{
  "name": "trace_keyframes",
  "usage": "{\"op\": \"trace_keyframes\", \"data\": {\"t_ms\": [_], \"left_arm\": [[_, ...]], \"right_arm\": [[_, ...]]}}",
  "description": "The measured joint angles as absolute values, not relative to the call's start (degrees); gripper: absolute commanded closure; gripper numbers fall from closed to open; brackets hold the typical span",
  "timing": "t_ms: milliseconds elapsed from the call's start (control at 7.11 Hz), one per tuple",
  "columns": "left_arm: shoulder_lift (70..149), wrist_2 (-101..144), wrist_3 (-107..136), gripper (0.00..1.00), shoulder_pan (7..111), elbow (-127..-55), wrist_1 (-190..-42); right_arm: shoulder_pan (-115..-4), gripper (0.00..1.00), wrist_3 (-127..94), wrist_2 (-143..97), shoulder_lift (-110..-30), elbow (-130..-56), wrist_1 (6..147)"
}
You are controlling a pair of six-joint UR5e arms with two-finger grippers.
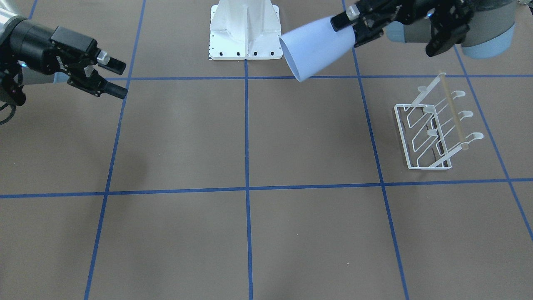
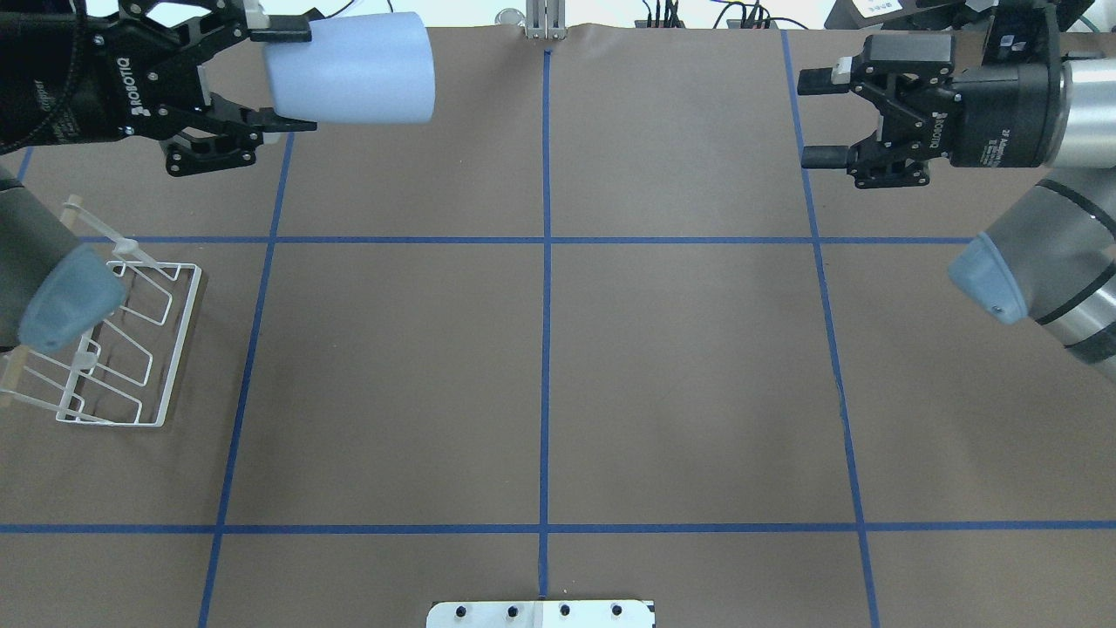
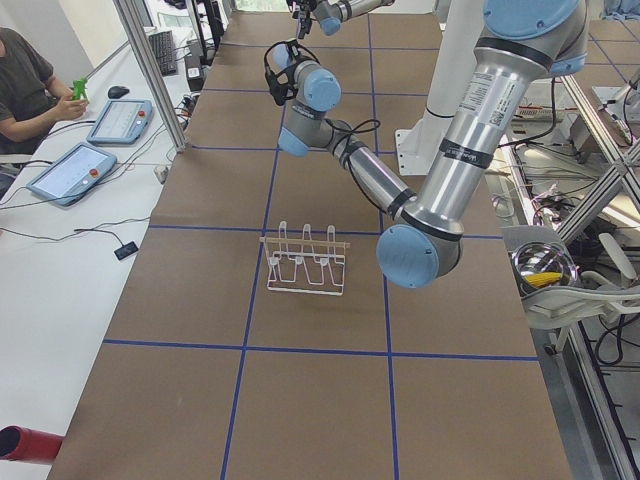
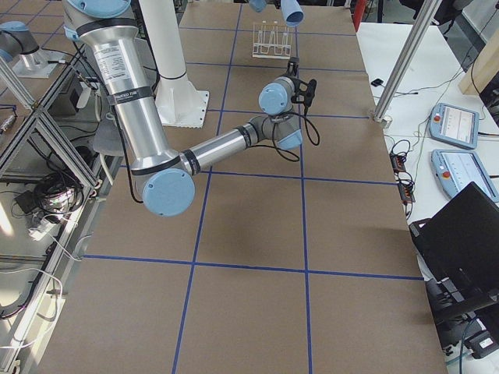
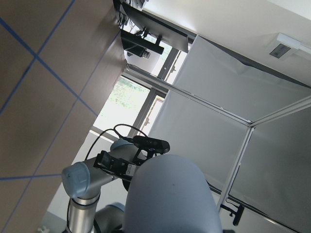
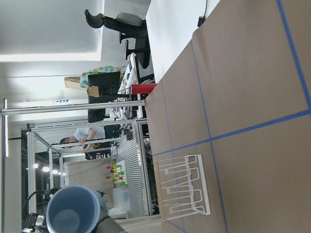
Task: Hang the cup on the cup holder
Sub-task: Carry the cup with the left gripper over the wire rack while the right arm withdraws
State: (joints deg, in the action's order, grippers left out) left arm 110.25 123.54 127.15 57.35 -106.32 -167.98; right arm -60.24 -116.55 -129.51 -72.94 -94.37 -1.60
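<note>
My left gripper [image 2: 270,83] is shut on the narrow base of the pale blue-grey cup [image 2: 353,68] and holds it on its side high above the table, rim toward the middle; the cup also shows in the front view [image 1: 318,48], the left wrist view [image 5: 170,199] and the right wrist view [image 6: 73,211]. The white wire cup holder [image 2: 131,340] stands on the table at the left, below and nearer the robot than the cup; it also shows in the front view [image 1: 429,133]. My right gripper [image 2: 815,118] is open and empty, raised at the far right.
The white robot pedestal [image 1: 245,31] stands at the table's near middle edge. Blue tape lines cross the brown table [image 2: 549,366]. My left arm's wrist [image 2: 65,296] hangs over part of the cup holder. An operator [image 3: 30,85] sits beside the table's far side.
</note>
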Motion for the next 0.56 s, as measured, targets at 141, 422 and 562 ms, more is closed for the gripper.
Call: {"op": "trace_keyframes", "data": {"t_ms": [141,422,562], "left_arm": [[108.4,128.7,117.9,1.0,60.8,-105.1,-162.2],[107.2,139.2,98.5,1.0,69.3,-103.9,-146.9],[106.7,141.9,87.4,1.0,72.3,-103.9,-139.0]], "right_arm": [[-62.6,0.0,-111.2,-130.7,-75.3,-93.2,0.1],[-65.8,0.0,-100.0,-131.0,-80.8,-92.3,3.7],[-67.5,0.0,-92.3,-131.1,-83.5,-92.2,6.4]]}}
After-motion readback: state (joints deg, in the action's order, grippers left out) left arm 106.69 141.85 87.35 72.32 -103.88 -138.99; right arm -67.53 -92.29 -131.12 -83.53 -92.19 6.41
